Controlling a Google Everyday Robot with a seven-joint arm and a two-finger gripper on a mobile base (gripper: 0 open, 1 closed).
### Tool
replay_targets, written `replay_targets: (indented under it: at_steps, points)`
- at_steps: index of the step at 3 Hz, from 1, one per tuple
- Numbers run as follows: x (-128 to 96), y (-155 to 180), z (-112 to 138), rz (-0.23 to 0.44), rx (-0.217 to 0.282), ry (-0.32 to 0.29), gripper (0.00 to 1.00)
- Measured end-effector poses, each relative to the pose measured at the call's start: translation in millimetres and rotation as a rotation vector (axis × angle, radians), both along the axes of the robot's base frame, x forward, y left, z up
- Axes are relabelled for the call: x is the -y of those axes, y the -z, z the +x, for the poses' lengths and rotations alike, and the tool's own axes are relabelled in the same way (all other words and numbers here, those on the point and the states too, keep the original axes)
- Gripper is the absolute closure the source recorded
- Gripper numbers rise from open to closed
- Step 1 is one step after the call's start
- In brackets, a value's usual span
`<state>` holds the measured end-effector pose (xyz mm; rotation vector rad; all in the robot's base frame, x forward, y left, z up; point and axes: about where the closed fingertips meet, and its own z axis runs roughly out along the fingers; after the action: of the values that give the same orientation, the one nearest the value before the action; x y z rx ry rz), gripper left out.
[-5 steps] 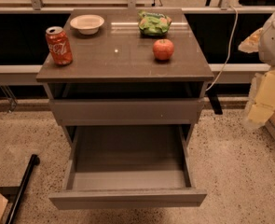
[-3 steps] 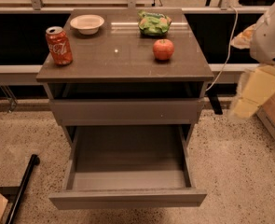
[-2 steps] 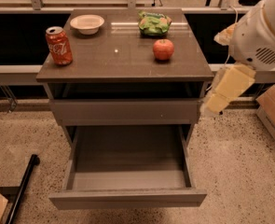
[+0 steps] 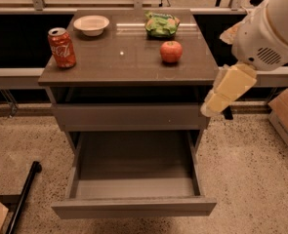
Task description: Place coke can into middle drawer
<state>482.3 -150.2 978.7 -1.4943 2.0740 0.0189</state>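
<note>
Camera view shows the coke can (image 4: 62,48) standing upright near the front left corner of the cabinet's surface (image 4: 119,65), with its silver top facing up. A white bowl (image 4: 91,24) sits just behind it, a red apple (image 4: 171,51) is well off to its right, and a green bag (image 4: 162,24) lies at the back. The middle drawer (image 4: 133,169) below is pulled wide open with a bare grey floor, and the shallower drawer front (image 4: 129,116) above it is shut.

The gripper (image 4: 211,106) hangs off the right side of the cabinet, higher than its surface, well apart from the can and carrying nothing. Its jaws are open.

As for handling, I would judge the can to be light if empty and only moderately heavy if full. Its thin aluminium wall is smooth and a little slick, and it would dent under a hard squeeze. It stands tall on a narrow base, so a nudge from the side could topple it and set it rolling. The sensible hold looks to be across the round body at about mid-height, with the jaws on opposite sides, squeezing firmly but gently. The rim at the top looks like a poor place to pinch.
</note>
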Motion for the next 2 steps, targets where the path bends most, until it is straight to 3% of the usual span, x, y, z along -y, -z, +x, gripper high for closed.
replay_targets:
  at_steps: [1, 2]
  points:
    - [-28.3, 14.6, 16.2, 0.082, -0.013, 0.002, 0.0]
    - [-64.6, 30.1, 48.7, 0.201, 0.009, 0.011, 0.0]
